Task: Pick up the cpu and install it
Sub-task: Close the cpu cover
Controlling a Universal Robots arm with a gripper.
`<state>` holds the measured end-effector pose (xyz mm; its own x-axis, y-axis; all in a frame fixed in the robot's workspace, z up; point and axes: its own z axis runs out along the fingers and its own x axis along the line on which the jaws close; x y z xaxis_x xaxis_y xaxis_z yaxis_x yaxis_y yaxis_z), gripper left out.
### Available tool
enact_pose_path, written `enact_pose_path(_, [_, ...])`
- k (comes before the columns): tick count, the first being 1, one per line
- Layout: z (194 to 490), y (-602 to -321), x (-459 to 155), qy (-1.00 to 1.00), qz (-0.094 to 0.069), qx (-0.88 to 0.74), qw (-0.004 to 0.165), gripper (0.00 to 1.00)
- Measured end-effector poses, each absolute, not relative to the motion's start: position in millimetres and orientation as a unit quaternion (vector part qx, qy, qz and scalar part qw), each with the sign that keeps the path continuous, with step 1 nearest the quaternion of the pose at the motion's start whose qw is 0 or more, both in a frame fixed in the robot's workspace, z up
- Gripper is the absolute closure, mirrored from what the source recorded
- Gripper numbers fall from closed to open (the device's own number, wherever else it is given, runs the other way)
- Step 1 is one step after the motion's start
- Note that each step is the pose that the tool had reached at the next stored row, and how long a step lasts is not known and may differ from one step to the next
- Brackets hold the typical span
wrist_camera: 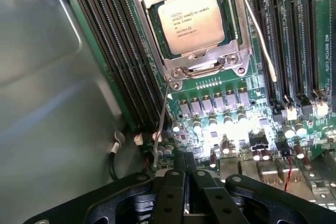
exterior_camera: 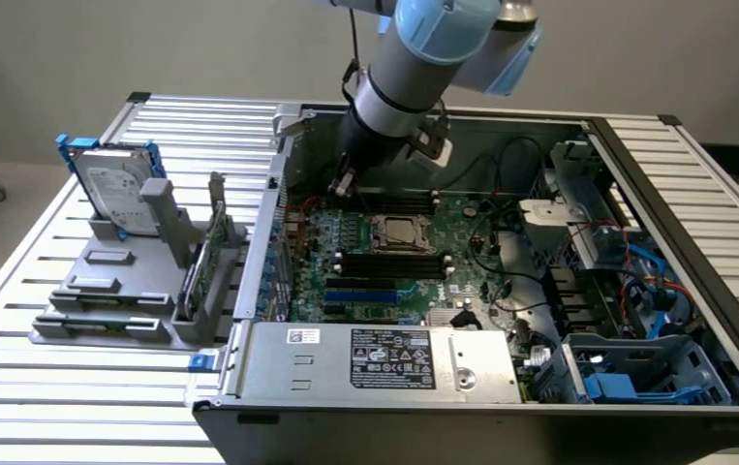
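Gripper (wrist_camera: 186, 157) fingers sit nearest the lens, pressed together with no gap, nothing held between them. In the exterior view the gripper (exterior_camera: 339, 186) hangs low inside the open computer case (exterior_camera: 679, 242), tips just over the motherboard (wrist_camera: 231, 108). The cpu (wrist_camera: 191, 19) lies well ahead of the fingertips, flat in its socket with the silver top and print facing up. It is not in the tool. The socket frame (wrist_camera: 207, 61) appears to lie down over the chip's edges. A thin wire lever (wrist_camera: 164, 114) runs from the frame's near corner back toward the tool and ends just beside the shut fingertips. Cannot tell if tip and lever touch. Memory slots (wrist_camera: 121, 51) run alongside the socket, off to both sides of the tool's line. The cpu (exterior_camera: 399, 231) also shows seated mid-board in the exterior view. Judgement: pick and place look done, and the step in hand is securing the socket, with the shut fingers working as a pusher at the lever. Any push here calls for a steady, small contact on that thin wire, keeping clear of the capacitors (wrist_camera: 210, 127) right under the tips and not sliding off onto the board.
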<state>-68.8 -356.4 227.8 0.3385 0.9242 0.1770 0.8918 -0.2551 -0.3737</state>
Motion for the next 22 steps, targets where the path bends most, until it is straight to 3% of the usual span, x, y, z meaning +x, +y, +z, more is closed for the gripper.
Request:
enact_pose_path(12, [237.7,-356.4,-72.5,-0.551,0.028,-0.809,0.202,0.89])
enact_pose_path(22, [239.4,-355.3,-73.0,-0.533,0.004,-0.825,0.186,0.89])
